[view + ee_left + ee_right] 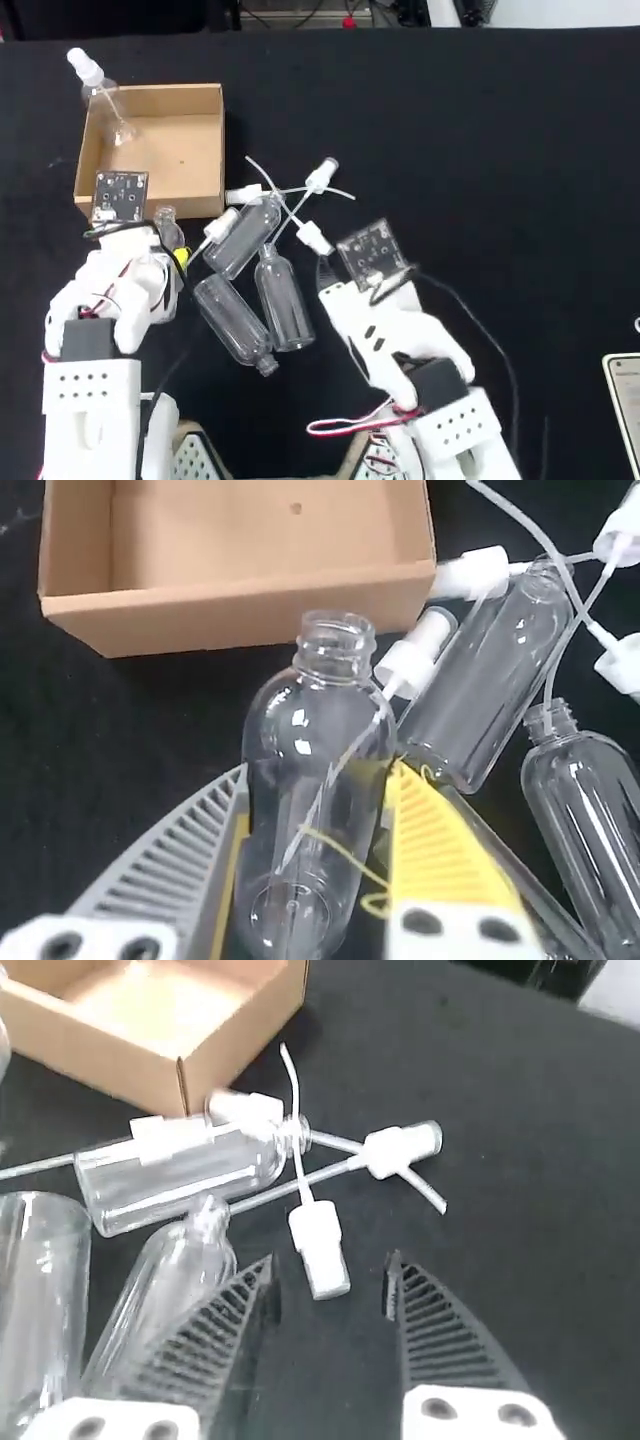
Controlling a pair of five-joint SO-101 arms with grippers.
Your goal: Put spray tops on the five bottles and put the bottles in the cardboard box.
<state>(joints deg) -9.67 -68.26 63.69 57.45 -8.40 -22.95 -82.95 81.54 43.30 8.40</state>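
Left gripper [320,775] clenched on an uncapped bottle [320,700], just short of the cardboard box [150,150]. The bottle's long axis runs 6 to 12 o'clock in the high view, with the open neck toward the box, presumably presented for capping. Right gripper [330,1265] has its jaws spread astride a loose spray top [318,1245], judged a pre-grasp. The cap end is nearest and the dip tube trails toward 11 o'clock.

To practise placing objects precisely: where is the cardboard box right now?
In the high view, the cardboard box sits on the left of the table, just beyond the left gripper and its bottle, with the loose bottles to its right.
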